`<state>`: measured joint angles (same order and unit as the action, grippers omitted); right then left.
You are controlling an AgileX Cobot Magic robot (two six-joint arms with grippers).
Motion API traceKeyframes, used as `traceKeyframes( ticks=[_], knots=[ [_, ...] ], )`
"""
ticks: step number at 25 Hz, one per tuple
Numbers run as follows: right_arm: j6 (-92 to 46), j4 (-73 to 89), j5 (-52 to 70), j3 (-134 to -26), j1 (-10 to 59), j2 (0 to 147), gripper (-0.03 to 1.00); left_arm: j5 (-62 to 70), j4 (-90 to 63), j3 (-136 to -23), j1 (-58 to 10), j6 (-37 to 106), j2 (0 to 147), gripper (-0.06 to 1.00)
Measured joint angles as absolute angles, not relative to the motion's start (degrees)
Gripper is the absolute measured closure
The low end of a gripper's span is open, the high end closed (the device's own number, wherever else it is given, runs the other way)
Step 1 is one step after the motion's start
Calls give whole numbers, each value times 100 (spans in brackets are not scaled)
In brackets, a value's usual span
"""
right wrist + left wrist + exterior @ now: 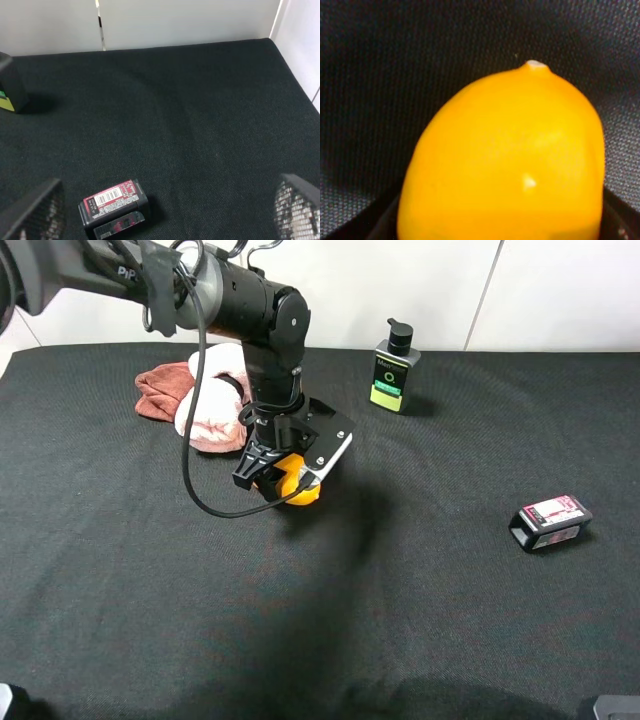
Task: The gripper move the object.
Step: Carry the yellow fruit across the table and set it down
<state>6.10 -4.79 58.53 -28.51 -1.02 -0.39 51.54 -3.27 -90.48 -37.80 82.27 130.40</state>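
The left end effector (pixel 282 478) is clamped on the yellow-orange fruit (pixel 300 487), near the middle of the black counter (pixel 420 570) (just in front of the pink towel (pixel 215 410)). The right end effector (pixel 165 220) has its fingers wide apart.

We log a smooth yellow-orange oval fruit (pixel 505 160), pale speck at its tip. On the black two-fingered left gripper (pixel 288 478), a silver-white plate. Under all, finely woven black table cloth (pixel 420 590). Far left, a rolled pale pink towel (pixel 215 410) beside a dusty-rose cloth (pixel 160 390). Far, a black plastic pump bottle (pixel 396 368), green label. Right, a small black box (pixel 550 523), pink label with white barcode.
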Motion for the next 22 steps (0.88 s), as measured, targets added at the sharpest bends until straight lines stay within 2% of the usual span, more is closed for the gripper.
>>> traceKeyframes(
  ticks=[9,22],
  knots=[
    [610,-479,5853,-2851,-102,-39,34,5132,-327,-9048,-3780,7961,13040,29],
    [610,-479,5853,-2851,-102,-39,34,5086,-355,-9048,-3780,6324,13040,29]
  ],
)
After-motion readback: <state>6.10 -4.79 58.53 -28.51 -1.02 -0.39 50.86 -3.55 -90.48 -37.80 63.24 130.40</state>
